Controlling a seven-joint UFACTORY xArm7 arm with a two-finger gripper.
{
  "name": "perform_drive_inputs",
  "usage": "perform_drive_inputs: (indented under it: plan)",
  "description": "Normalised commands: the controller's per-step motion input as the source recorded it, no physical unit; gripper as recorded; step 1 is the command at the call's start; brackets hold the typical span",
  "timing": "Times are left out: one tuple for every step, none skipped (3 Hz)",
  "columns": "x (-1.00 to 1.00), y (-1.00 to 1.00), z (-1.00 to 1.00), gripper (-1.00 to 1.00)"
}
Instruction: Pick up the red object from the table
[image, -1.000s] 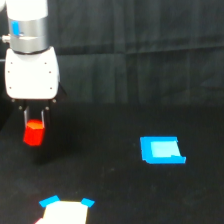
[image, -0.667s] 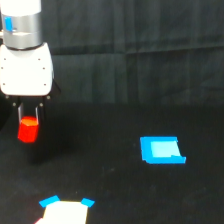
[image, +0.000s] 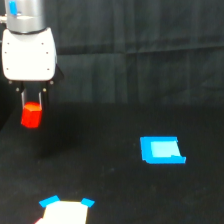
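The red object (image: 31, 115) is a small bright red-orange stubby cylinder. It hangs between the dark fingers of my gripper (image: 32, 106) at the exterior view's left, lifted clear above the black table (image: 110, 190). The gripper is shut on it. The white gripper body (image: 28, 55) sits directly above. The upper part of the red object is visible between the fingers.
A flat blue piece (image: 161, 150) lies on the table at the exterior view's right. A white piece with blue corners (image: 65, 212) sits at the bottom edge. A dark curtain (image: 140, 30) hangs behind the table.
The gripper has risen with the red object held in it, lifting it higher above the table. The blue piece and white piece have not moved.
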Motion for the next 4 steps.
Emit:
perform_drive_inputs:
  plan:
    - [-0.6, -0.29, 0.62, -0.96]
    - [-1.0, -0.46, 0.8, -1.0]
    - [-0.63, -0.35, 1.0, -0.82]
    - [-0.29, -0.42, 0.19, -1.0]
